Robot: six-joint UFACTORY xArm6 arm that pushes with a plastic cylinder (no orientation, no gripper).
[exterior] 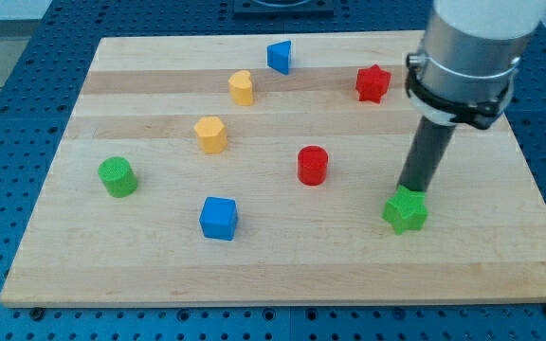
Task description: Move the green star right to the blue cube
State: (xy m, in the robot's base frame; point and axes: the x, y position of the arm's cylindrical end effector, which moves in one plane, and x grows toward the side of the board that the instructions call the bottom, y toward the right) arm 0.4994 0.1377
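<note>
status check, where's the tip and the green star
My tip at green star's top edge. Blue cube far to view's left, apart. Path between looks clear; red cylinder sits above it.

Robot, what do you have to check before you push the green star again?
1. My tip touches the green star: ok, at its top edge.
2. Blue cube in sight: ok, far toward the view's left.
3. Tip on the star's far side from the cube: not ok, it is above the star.
4. Path between them free: ok; red cylinder sits above it.
5. Star on the board: ok.
</note>
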